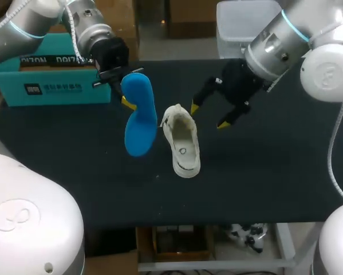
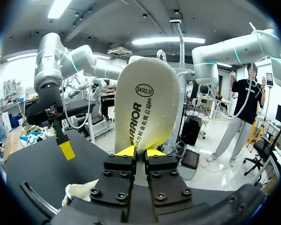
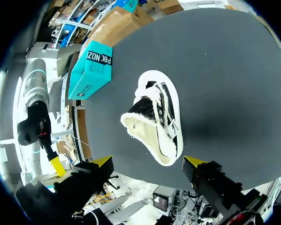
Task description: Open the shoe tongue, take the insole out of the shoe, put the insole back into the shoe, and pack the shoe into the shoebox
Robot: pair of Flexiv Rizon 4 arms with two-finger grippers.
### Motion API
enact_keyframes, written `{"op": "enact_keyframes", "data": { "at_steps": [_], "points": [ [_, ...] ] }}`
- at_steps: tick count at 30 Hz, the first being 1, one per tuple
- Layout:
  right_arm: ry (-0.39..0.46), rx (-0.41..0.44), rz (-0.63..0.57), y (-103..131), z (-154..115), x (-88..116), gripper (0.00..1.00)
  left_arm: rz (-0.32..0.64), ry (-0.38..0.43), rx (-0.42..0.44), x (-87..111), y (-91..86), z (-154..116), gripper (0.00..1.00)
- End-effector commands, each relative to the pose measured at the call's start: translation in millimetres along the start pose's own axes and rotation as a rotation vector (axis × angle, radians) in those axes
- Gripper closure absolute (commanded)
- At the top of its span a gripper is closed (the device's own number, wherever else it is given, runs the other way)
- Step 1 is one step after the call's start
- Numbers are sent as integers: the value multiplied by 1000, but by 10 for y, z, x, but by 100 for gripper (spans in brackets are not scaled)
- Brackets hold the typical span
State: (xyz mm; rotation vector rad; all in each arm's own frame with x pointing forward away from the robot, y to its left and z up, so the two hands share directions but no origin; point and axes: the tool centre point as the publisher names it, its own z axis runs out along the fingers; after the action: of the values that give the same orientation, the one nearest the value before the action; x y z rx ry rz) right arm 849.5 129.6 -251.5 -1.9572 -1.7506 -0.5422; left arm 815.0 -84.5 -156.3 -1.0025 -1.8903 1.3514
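insole (image 1: 140, 121) clamped by one side edge in left gripper (image 1: 125, 95), right gripper (image 1: 209, 116) spread open; could be buckled against shoe (image 1: 181, 140).

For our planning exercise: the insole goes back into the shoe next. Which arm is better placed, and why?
Left. The left claw is shut on the blue insole, held up just beside the shoe. The right claw hangs open and empty by the shoe.

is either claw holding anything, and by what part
The left claw is shut on the insole, pinching it at one side edge. The right claw is open above the shoe, holding nothing.
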Motion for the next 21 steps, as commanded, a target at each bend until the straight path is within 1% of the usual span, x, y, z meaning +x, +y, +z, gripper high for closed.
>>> {"op": "enact_keyframes", "data": {
  "at_steps": [1, 4, 8, 9, 10, 11, 12, 14, 15, 16, 17, 18, 21],
  "points": [
    [8, 148, 72, 56, -31, -4, 0, 24, 44, 22, -54, -13, 18, 100],
    [8, 148, 72, 56, -31, -4, 0, 53, 65, 43, -43, -31, 47, 100],
    [8, 148, 72, 56, -31, -4, 0, 80, 72, 30, -53, -70, 105, 100],
    [43, 156, 108, 71, -37, 1, 0, 86, 70, 27, -53, -77, 119, 100],
    [47, 175, 140, 80, -45, 7, 0, 90, 72, 28, -55, -82, 128, 100],
    [116, 196, 171, 84, -44, 10, 0, 92, 73, 27, -61, -87, 140, 100],
    [96, 204, 236, 79, -37, 15, 0, 95, 74, 23, -69, -93, 157, 100],
    [136, 234, 396, 30, -21, -17, 0, 99, 79, 16, -83, -101, 193, 100],
    [150, 201, 500, -2, -26, -50, 0, 102, 82, 12, -89, -106, 214, 100],
    [219, 200, 579, -47, -23, -61, 0, 109, 83, 3, -97, -114, 240, 100],
    [279, 228, 660, -104, 3, -82, 0, 114, 82, -3, -105, -121, 264, 100],
    [246, 211, 690, -147, -10, -90, 0, 116, 84, -6, -118, -130, 285, 100],
    [246, 211, 690, -147, -10, -90, 0, 136, 85, -21, -164, -152, 319, 100]
  ]
}}
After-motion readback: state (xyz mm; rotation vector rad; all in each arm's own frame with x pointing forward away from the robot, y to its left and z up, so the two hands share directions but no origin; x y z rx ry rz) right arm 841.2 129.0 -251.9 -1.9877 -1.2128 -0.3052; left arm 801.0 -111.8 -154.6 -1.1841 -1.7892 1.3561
